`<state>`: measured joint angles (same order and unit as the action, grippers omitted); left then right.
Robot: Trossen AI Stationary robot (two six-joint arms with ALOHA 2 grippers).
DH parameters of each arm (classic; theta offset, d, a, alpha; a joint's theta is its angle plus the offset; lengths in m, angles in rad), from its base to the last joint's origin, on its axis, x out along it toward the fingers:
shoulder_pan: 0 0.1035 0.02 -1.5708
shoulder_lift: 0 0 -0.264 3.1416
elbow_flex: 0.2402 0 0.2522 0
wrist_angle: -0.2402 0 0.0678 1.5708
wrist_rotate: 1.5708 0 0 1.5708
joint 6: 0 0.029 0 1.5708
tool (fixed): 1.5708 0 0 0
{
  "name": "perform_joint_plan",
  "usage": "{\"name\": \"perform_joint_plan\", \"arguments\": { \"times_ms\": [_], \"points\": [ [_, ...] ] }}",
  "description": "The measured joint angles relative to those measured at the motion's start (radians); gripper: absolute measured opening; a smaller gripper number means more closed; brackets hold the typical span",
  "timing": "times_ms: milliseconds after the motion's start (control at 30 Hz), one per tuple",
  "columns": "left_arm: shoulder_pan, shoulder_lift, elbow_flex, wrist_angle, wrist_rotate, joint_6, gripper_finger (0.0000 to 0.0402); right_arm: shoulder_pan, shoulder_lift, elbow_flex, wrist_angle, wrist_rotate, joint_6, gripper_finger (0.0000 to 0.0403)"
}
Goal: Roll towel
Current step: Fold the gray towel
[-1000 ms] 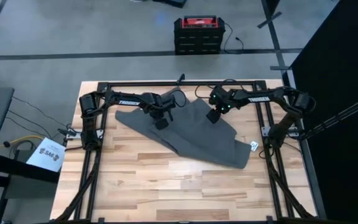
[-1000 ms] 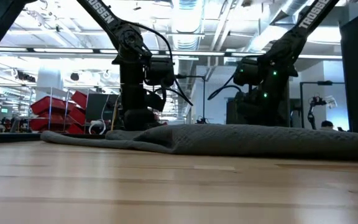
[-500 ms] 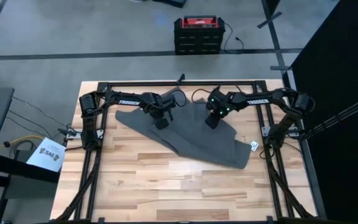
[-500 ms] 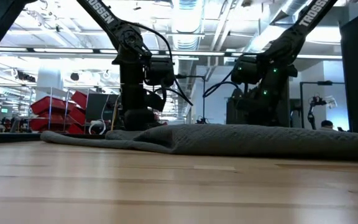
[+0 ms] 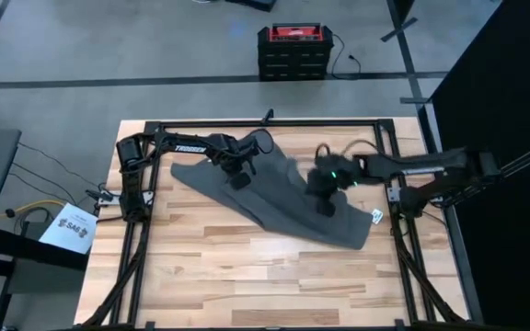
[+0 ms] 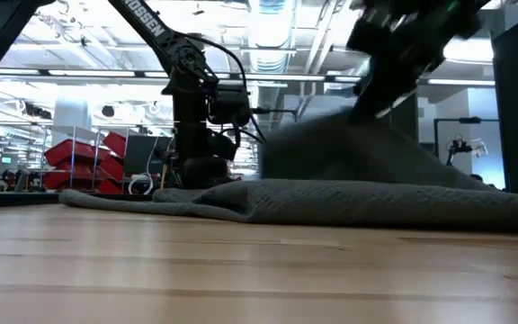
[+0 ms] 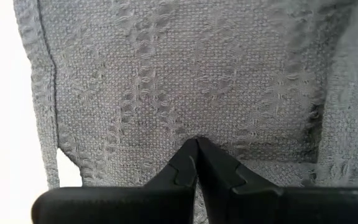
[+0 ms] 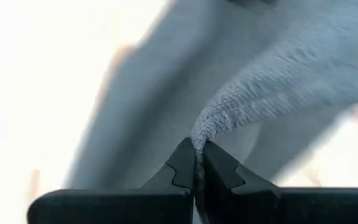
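The dark grey towel [image 5: 279, 207] lies slantwise across the table's far half, with its white tag [image 5: 375, 216] at its right end. My left gripper [image 5: 238, 181] is shut and stands low on the towel's far left part [image 7: 166, 81]. My right gripper [image 5: 326, 204] is shut on the towel, over its right half. In the low view it is raised [image 6: 394, 54], and blurred cloth [image 6: 349, 144] hangs under it. The rest of the towel [image 6: 241, 202] lies flat on the wood. My left gripper comes down from above, and its shut fingertips meet the towel close to a hem [image 7: 166, 152]. Whether cloth is caught between them does not show plainly. The cloth there lies on the table. My right gripper pinches a bunched fold [image 8: 219, 115] of the towel between its two fingers. That part is lifted clear and runs down from the fingers to the flat part.
A black metal frame [image 5: 145, 230] runs around the table. A red and black case [image 5: 291, 41] stands on the floor beyond the far edge. Bare wood [image 5: 247, 276] fills the near half of the table.
My right gripper has gone up and toward the table's near and right edges. It has drawn the towel's far right part up off the table and over the flat cloth. The towel's left part under my left gripper has stayed where it was.
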<state>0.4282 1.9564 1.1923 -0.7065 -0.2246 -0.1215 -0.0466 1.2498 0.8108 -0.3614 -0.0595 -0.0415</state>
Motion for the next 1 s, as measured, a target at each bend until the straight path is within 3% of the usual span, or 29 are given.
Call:
{"name": "perform_joint_plan", "arguments": {
  "times_ms": [200,400,567,833,1000],
  "points": [
    [0.05,0.0,0.0,0.009,-0.008,-0.017,0.0,0.326,-0.038,0.002,0.006,-0.025,0.178,0.0001],
    [0.09,0.0,0.0,0.009,-0.011,-0.04,0.0,0.573,0.053,0.002,0.066,-0.018,0.438,0.0],
    [0.099,0.0,0.001,0.003,-0.012,-0.056,0.0,0.689,0.195,0.001,0.151,0.001,0.611,0.0],
    [0.104,0.005,0.027,-0.057,-0.034,-0.094,0.0,0.83,0.431,0.001,0.288,-0.092,0.884,0.0],
    [0.104,0.007,0.042,-0.095,-0.028,-0.124,0.0,0.907,0.507,0.001,0.365,-0.104,1.076,0.0]
  ]
}}
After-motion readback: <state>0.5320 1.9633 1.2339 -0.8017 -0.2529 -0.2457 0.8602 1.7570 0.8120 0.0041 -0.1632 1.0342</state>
